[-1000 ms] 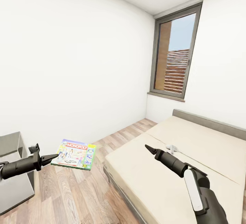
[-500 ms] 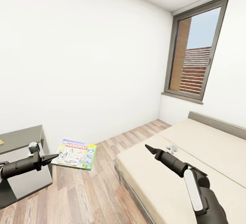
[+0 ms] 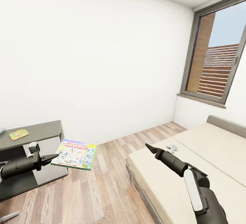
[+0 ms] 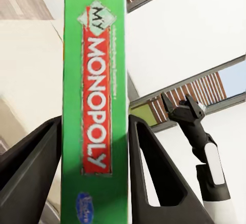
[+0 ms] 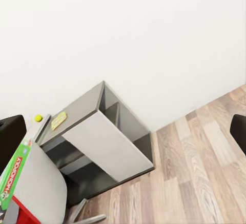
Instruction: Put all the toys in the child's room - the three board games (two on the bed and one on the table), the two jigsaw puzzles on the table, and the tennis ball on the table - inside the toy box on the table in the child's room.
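My left gripper is shut on the near edge of a white-and-green Monopoly board game and holds it level above the wood floor. In the left wrist view its fingers clamp the box's green side. My right gripper hangs open over the bed's near corner with nothing in it. The table's dark grey side section stands at the left wall with a small flat colourful box on top. A tennis ball rests on the table beside that box. The toy box is out of view.
A small white part sticks out from my right gripper. A window is at the right. Bare wood floor runs between bed and table. Thin grey legs show on the floor by the table.
The camera has turned left: window and bed slid right, and the table with the colourful box has come into view. Both arms hold their pose, and the board game stays in the left gripper.
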